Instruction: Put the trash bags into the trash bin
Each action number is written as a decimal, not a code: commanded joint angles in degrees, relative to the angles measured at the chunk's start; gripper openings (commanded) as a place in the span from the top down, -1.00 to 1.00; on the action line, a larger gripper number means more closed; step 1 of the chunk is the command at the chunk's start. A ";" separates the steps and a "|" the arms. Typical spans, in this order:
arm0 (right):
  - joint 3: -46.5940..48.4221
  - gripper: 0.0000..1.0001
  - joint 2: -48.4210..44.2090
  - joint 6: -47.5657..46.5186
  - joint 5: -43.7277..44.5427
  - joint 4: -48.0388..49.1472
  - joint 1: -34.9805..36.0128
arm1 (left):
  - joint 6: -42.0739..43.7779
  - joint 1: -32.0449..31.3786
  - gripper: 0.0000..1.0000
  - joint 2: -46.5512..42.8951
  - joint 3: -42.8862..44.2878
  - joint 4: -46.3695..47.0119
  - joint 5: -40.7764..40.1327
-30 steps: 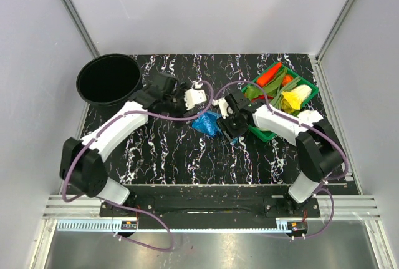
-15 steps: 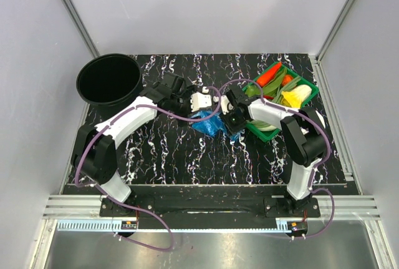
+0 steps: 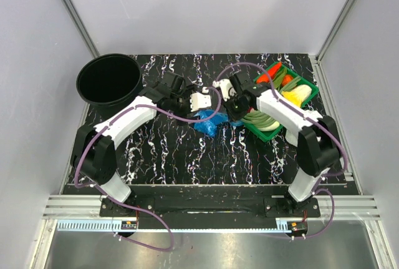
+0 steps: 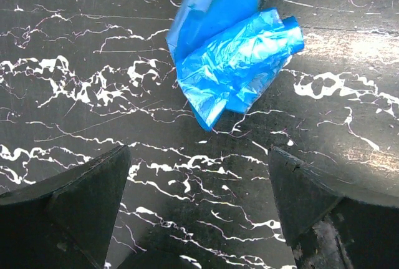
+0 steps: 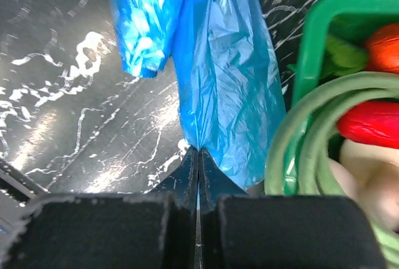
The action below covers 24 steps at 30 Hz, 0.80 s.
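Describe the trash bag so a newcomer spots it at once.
On the black marbled table, look midway between the trash bin at far left and the green tray at right. The trash bag is the crumpled glossy film pinched in the right tool; nothing else is blue.

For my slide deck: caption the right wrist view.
Right gripper shut on a crumpled blue trash bag, green vegetable tray alongside.

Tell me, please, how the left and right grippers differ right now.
The left gripper is wide open and empty; the right gripper is shut on the blue trash bag. The left hangs near the trash bag, the right beside the green tray. Both point downward.
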 commanded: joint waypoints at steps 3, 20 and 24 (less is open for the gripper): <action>7.49 1.00 -10.26 0.11 -1.37 -6.40 0.15 | 1.21 -0.28 -0.91 -3.96 2.60 -0.38 -0.42; 18.13 1.00 -17.47 -1.47 1.88 -16.68 0.15 | -2.38 -3.00 -0.91 0.96 6.99 4.61 2.84; 17.69 1.00 -20.63 -2.34 3.46 -18.61 0.15 | -9.49 -2.92 -0.90 4.56 7.34 10.24 0.38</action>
